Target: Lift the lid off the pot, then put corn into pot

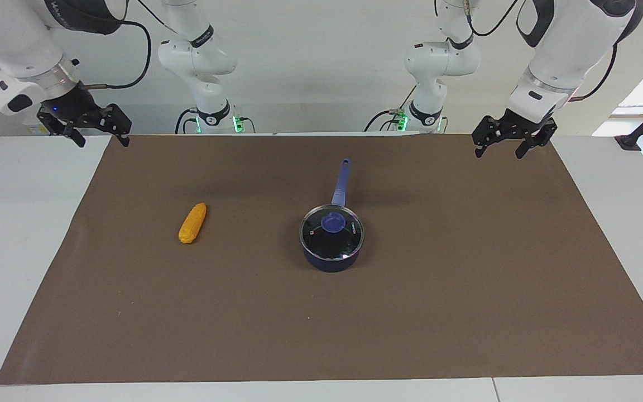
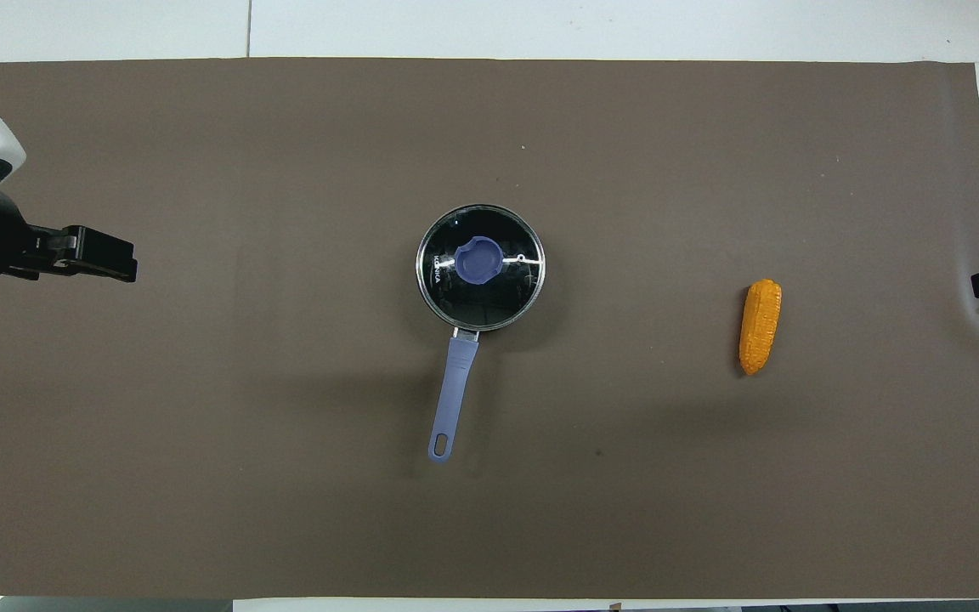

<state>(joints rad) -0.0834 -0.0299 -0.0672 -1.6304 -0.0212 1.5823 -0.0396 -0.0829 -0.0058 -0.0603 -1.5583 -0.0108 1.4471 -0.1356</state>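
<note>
Lid (image 1: 331,232) sits on pot (image 1: 331,262); corn (image 1: 192,223) lies outside it.

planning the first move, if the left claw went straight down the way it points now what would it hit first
Probably only the brown mat at the left arm's end: the left claw hangs there, well clear of the lid and corn.

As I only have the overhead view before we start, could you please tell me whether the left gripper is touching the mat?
Observer: No, the left gripper hangs in the air over the mat, with its fingers open.
Operator: And the right gripper, please? I see only a tip.
Observer: The right gripper hangs raised over the mat's edge, fingers open, holding nothing.
Operator: Is the lid seated flat?
Observer: Yes, the lid sits level on the pot.
</note>
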